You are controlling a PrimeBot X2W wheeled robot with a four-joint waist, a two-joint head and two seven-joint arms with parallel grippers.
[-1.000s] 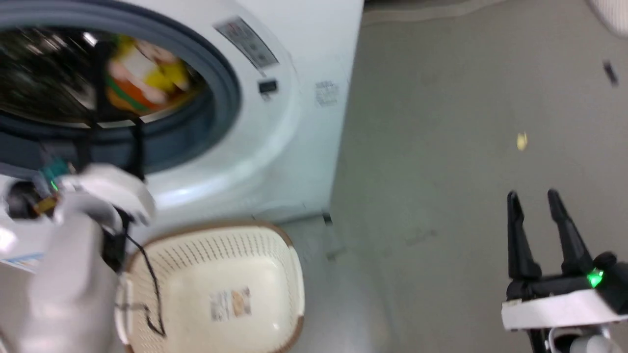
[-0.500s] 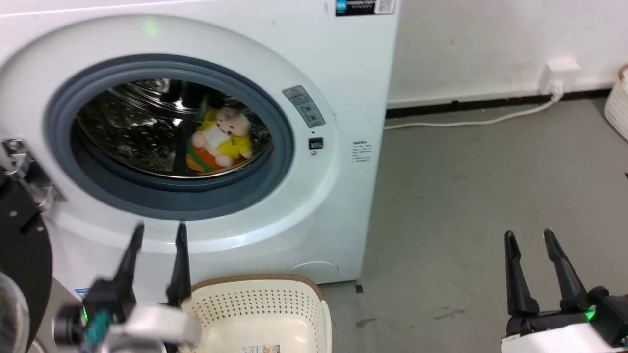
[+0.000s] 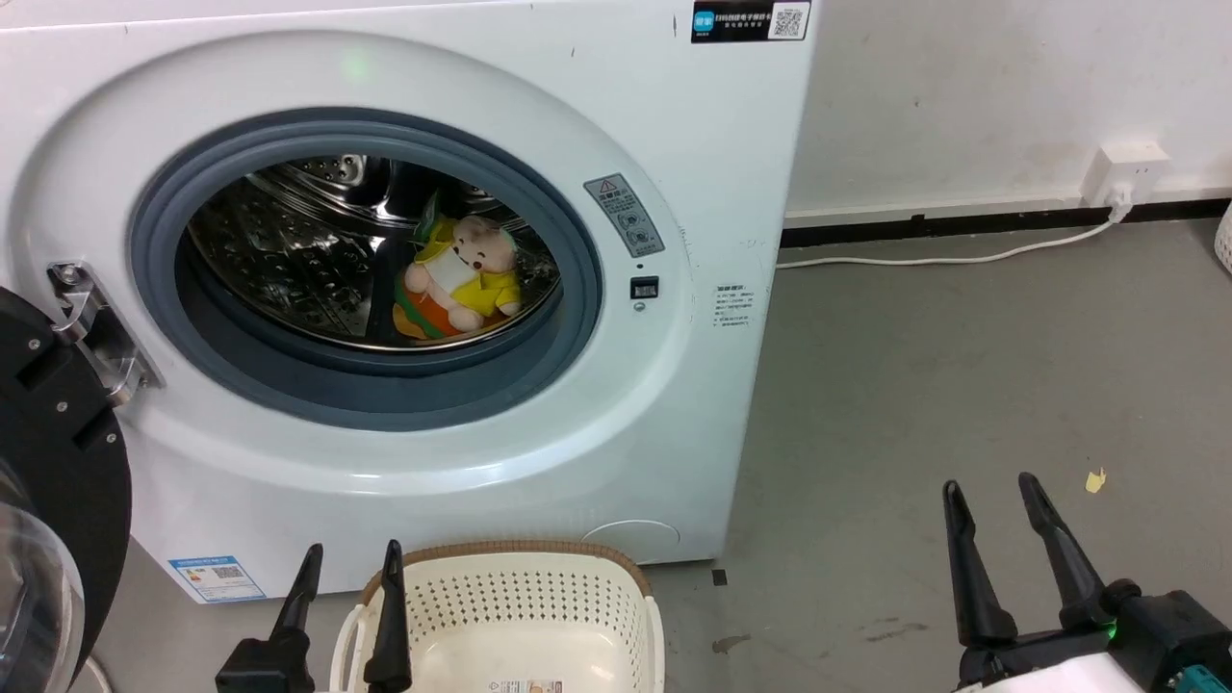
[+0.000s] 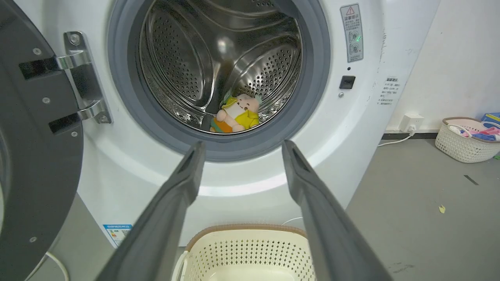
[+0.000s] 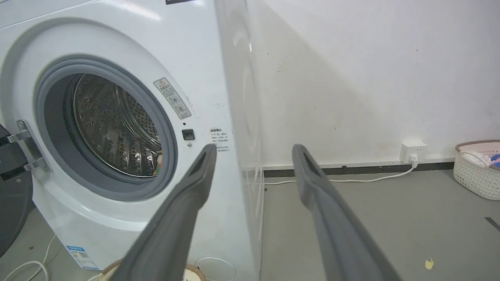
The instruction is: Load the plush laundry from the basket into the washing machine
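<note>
- In front of the robot, the washing machine (image 3: 674, 144) is standing w/ its black door (image 3: 58, 462) hanging open.
- The basket (image 3: 520, 587) is sitting below, no toy showing inside.
- Left gripper (image 3: 352, 549) & right gripper (image 3: 990, 483) are gaping open, holding nothing.
- The plush laundry (image 3: 462, 279) is lying in the drum. Turning left could be bumping that door.

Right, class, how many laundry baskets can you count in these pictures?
2. The cream perforated basket sits on the floor before the washing machine; a white woven-looking basket holding clothes stands by the wall, further right. More may be out of view.
</note>
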